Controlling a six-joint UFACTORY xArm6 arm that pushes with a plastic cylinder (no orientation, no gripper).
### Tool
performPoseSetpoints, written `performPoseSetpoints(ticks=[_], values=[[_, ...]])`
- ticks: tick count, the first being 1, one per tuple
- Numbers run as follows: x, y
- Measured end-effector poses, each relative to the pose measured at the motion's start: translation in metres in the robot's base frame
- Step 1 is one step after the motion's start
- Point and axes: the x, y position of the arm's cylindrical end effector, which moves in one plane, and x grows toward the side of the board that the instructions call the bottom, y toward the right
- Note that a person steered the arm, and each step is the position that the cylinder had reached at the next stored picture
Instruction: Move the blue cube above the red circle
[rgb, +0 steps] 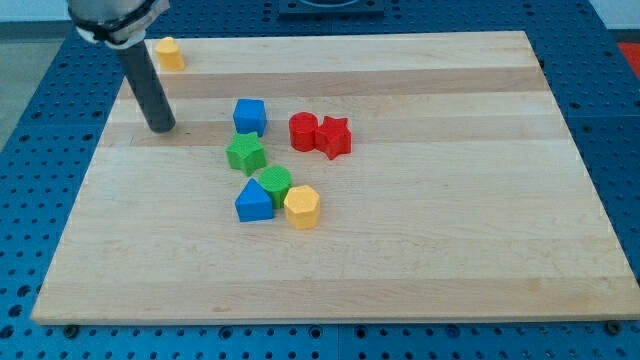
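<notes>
Nearest sits the yellow block (301, 206), beside a blue wedge-like block (253, 202). Farther back, the blue cube (249, 115) lies left of the red circle (303, 131), not yet beyond it. My tip (161, 128), a bare rod without jaws, rests well left of the cube, touching nothing.

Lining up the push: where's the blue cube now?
The blue cube sits left of centre, just above the green star, left of the red circle.

Single camera view: I look down at a slant from beyond the bench's (420, 260) near edge toward its far edge. Medium distance; only two corners clearly visible, blue pegboard (610, 120) bordering either side.
</notes>
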Motion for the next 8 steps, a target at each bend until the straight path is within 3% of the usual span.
performPoseSetpoints(ticks=[2, 3, 5, 8], values=[[0.069, -0.003], [0.064, -0.017], [-0.027, 0.052], [-0.013, 0.103]])
